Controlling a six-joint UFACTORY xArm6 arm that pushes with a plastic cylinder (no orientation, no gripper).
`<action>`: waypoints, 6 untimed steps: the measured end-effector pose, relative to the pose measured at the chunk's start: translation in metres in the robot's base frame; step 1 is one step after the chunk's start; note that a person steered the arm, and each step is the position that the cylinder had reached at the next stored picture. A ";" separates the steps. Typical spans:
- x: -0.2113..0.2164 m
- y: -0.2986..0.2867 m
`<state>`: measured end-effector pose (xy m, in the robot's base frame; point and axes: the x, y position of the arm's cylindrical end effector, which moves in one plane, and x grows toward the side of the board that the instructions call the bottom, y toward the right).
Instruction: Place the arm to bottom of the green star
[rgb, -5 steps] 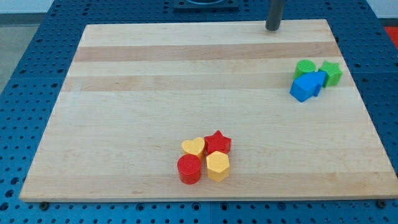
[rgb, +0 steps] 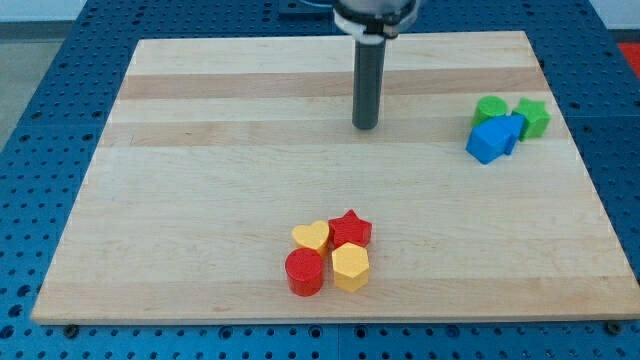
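The green star (rgb: 534, 117) sits at the view's right on the wooden board (rgb: 200, 200), touching a blue block (rgb: 494, 138) with a second green block (rgb: 489, 108) just left of the star. My tip (rgb: 365, 125) rests on the board well to the left of that cluster, about level with the star, and touches no block.
Near the view's bottom middle sit a yellow heart (rgb: 311, 236), a red star (rgb: 351, 228), a red cylinder (rgb: 304, 272) and a yellow hexagon (rgb: 350, 267), packed together. A blue pegboard (rgb: 40, 120) surrounds the board.
My tip has moved from the board's top edge down and to the left, into the board's upper middle. No block has moved.
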<state>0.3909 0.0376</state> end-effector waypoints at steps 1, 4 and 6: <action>0.036 0.000; 0.090 0.150; 0.034 0.289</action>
